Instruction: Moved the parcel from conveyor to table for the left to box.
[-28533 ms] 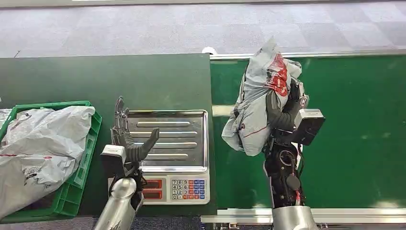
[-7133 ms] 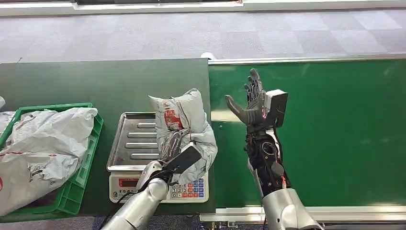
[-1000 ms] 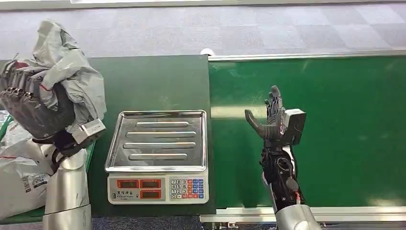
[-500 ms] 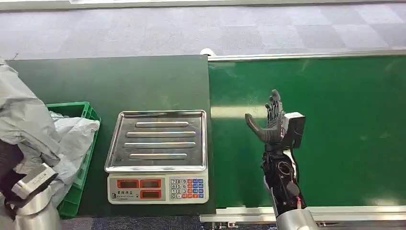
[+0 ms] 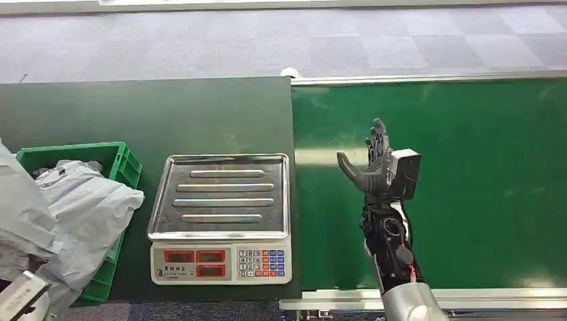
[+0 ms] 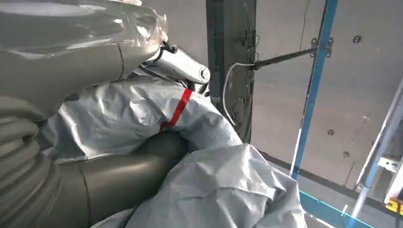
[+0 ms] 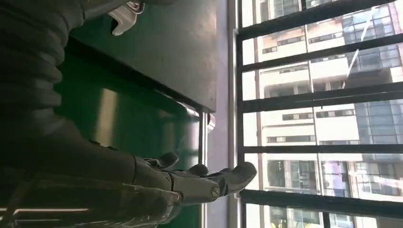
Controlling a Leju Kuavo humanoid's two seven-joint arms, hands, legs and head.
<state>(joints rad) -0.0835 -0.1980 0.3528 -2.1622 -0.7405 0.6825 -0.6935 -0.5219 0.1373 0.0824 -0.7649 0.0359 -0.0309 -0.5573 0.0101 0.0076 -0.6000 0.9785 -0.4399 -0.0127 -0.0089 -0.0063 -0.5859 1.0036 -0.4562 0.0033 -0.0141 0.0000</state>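
Observation:
The grey plastic parcel (image 6: 123, 114), marked with a red stripe, is wrapped around my left hand (image 6: 71, 185), whose thumb (image 6: 142, 164) presses into the film. In the head view this parcel (image 5: 20, 214) hangs at the far left edge, over the green crate (image 5: 114, 155), and hides the hand holding it; my left wrist (image 5: 19, 297) sticks out below it. My right hand (image 5: 374, 167) stands upright above the green conveyor belt (image 5: 468, 167), fingers (image 7: 228, 178) spread, holding nothing.
A steel-topped weighing scale (image 5: 220, 197) with a keypad sits on the dark green table (image 5: 167, 114) between crate and belt. Another grey parcel (image 5: 93, 200) lies in the crate and bulges over its right rim. Grey carpet floor lies beyond.
My left arm has swung up and to the left with the parcel, from low over the table to higher at the crate's near-left side. My right hand has come down and opened.

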